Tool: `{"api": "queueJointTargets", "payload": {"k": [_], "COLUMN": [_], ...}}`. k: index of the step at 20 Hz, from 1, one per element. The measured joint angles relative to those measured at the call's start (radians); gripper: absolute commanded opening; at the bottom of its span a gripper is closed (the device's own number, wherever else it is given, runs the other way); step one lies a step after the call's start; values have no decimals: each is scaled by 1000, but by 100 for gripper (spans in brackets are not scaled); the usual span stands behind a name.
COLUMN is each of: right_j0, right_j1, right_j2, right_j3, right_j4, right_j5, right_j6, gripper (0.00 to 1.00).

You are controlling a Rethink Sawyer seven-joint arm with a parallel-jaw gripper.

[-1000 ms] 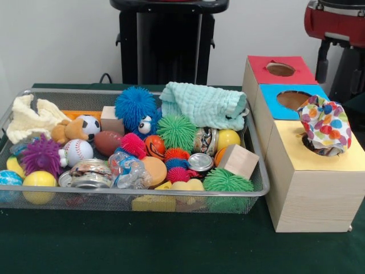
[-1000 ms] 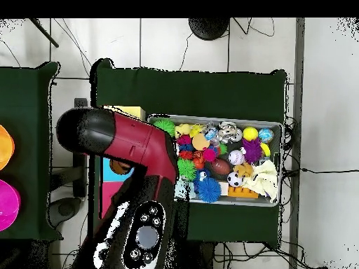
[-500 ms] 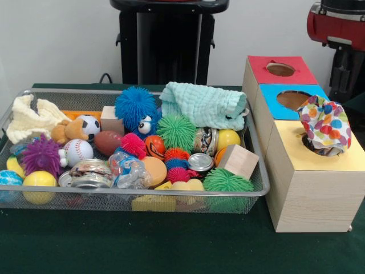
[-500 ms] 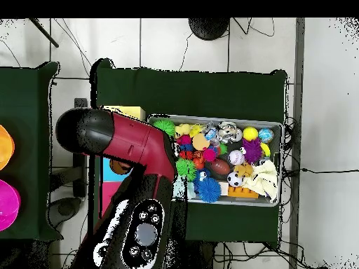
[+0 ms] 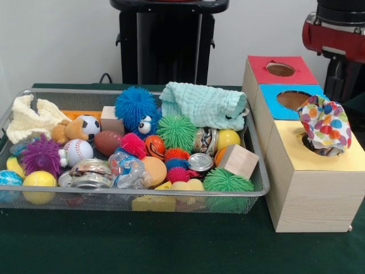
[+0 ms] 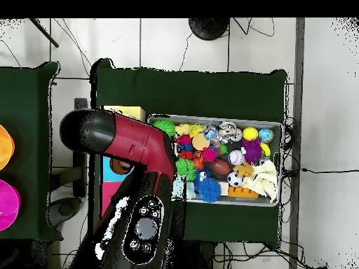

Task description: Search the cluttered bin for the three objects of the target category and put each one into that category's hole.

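Arm shifted only a little since the earlier frames; nothing in the bin had stirred.

Front view: red arm sat lower at the top right corner, its black lower end dropping behind the boxes. Gripper's state could not be told from here. The bin lay left of the three boxes, packed with balls, spiky toys, cans and blocks. The hole in the yellow-topped box, nearest the camera, was mostly plugged by a polka-dot cloth that bulged up out of it, not fully through. A mint cloth lay on the heap at the bin's far right; a cream cloth lay at the far left corner.

Overhead view: arm lay across the boxes, hiding the hole and the gripper; only a corner of the yellow top showed. The bin was clear of the arm save its box-side end.

Judgement: cloths looked to be the category, one partly delivered, two left. Next move called for lowering the gripper onto the polka-dot cloth and pushing it down into the hole, it still bulging out.
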Motion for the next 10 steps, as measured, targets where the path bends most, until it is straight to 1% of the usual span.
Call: {"api": "queueJointTargets", "payload": {"k": [4,5,10], "right_j0": [7,16,37], "right_j1": [22,37,66], "right_j2": [-2,-8,-11], "right_j3": [-2,-6,-10], "right_j4": [-1,-2,-4], "right_j5": [-21,-31,-60], "right_j6": [0,0,0], "gripper": [0,0,0]}}
